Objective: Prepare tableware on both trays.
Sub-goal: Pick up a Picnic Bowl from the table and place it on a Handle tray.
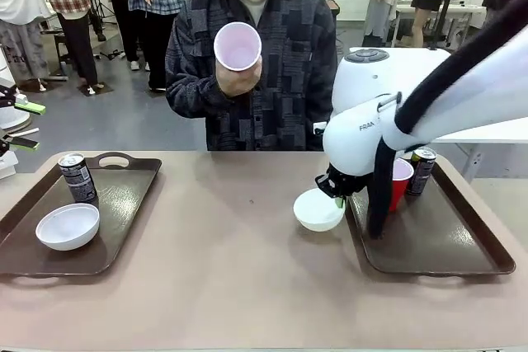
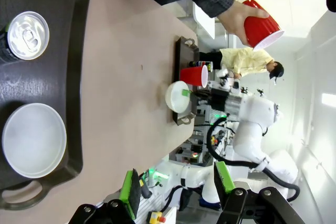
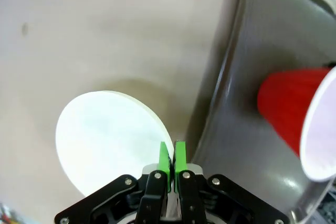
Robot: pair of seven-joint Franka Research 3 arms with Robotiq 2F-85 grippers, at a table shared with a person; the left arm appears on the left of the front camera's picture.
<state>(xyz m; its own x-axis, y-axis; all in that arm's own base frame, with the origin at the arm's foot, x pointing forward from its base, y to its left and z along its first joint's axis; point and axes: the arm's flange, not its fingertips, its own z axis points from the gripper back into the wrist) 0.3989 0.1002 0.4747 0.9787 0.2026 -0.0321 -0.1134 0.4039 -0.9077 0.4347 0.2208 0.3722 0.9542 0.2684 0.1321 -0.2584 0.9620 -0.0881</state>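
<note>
On the beige worktop (image 1: pixel 223 269) there are two dark brown trays, one at each side. The left tray (image 1: pixel 124 195) carries a slim dark can (image 1: pixel 77 177) at its far end and a small white bowl (image 1: pixel 68 226) nearer to the robot. The can has a band of small writing on its side, but it is too small to read. From the left wrist view the can's silver top with its pull tab is seen from above, without any readable words.

The right tray (image 1: pixel 462 253) holds a red cup (image 1: pixel 399 183) with white inside and, just beside it, a second dark can (image 1: pixel 422 169), partly hidden by the arm; its label cannot be read. On the white body of the right arm the letters "FRA" can be read, and the rest is hidden.

The right claw (image 3: pixel 171 157) is closed on the rim of the second white bowl (image 1: pixel 318 210), its green pads (image 3: pixel 164 161) pressed together with the thin rim between them. This bowl is held a little above the worktop, just beside the left edge of the right tray.

The left claw (image 2: pixel 178 182) is above the left tray with its jaws apart, gripping nothing.

The person at the far side holds another red cup (image 1: pixel 238 45) in one hand (image 1: pixel 235 80), tilted so that its white inside faces the camera.
</note>
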